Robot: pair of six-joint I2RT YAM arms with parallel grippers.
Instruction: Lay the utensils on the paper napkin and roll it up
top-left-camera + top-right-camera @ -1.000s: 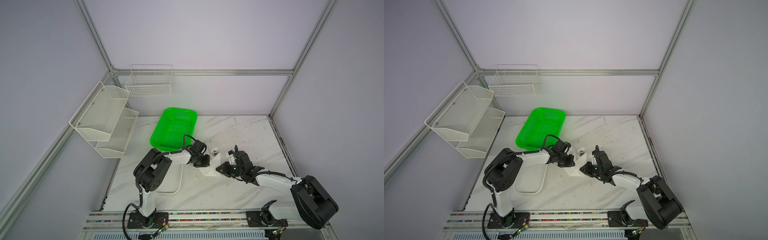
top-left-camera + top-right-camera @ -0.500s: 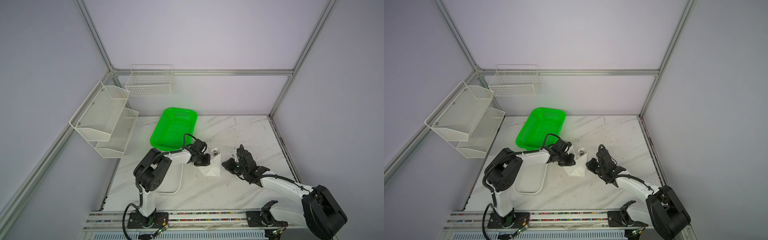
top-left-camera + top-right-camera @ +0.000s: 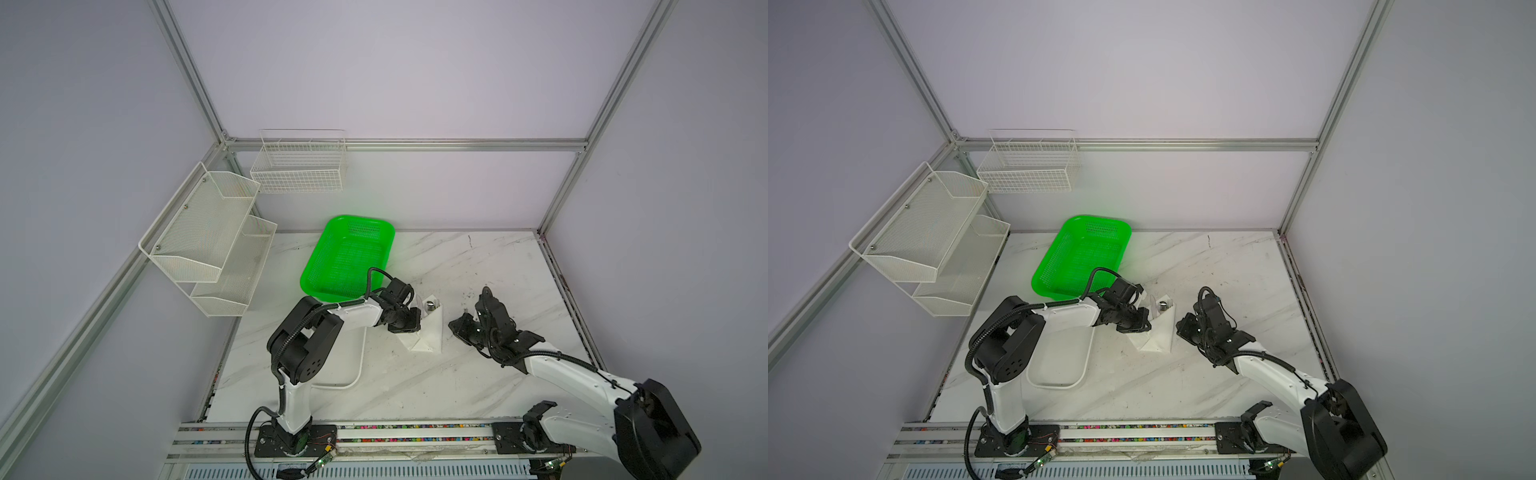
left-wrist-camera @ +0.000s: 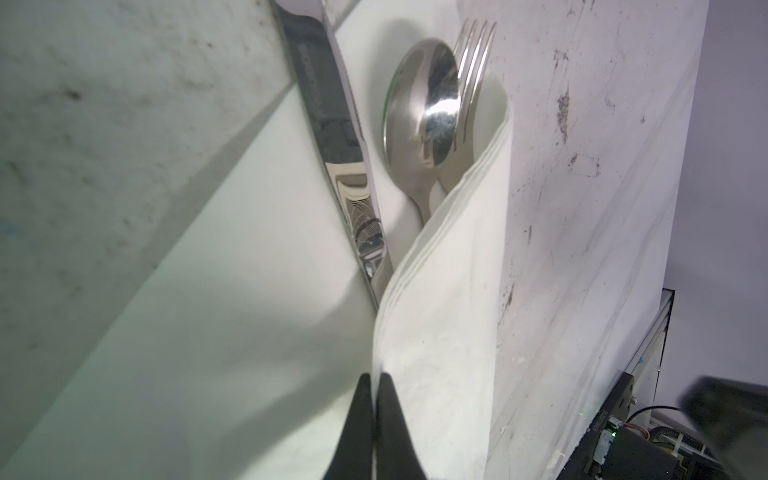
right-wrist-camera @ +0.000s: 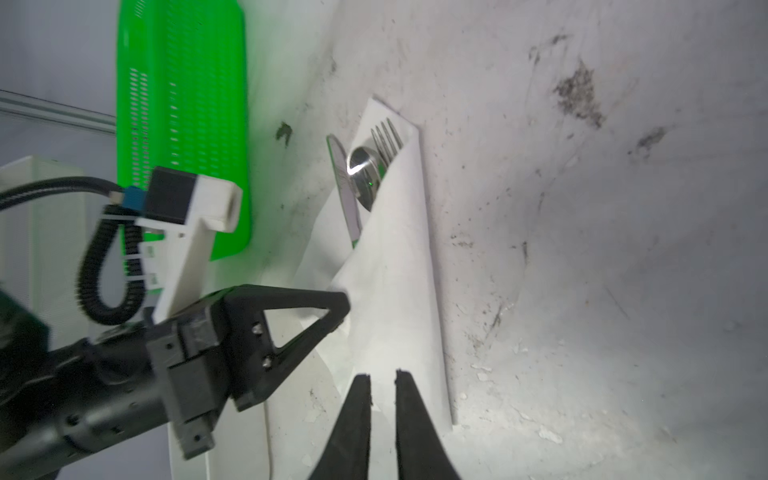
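The paper napkin (image 3: pixel 430 336) lies near the middle of the bench (image 3: pixel 457 382). One side of it is folded over the utensils (image 3: pixel 431 306). Their shiny tops stick out at the napkin's 12 o'clock end in both top views.

In the left wrist view you can see all three: the knife (image 4: pixel 332 124), the spoon (image 4: pixel 424 112) and the fork (image 4: pixel 473 54). The knife lies bare on the flat part of the napkin. The spoon and fork handles go under the folded part.

The left tool (image 4: pixel 376 380) is at the napkin's 9 o'clock side. Its two fingers are pressed together and pinch the edge of the folded part.

The right tool (image 5: pixel 382 374) is near the napkin's 3 o'clock side and not touching it. Its fingers stand a little apart, with nothing between them.

A green basket (image 3: pixel 349 257) sits at 11 o'clock from the napkin. A white tray (image 3: pixel 1059 357) lies at 8 o'clock, partly under the left arm.
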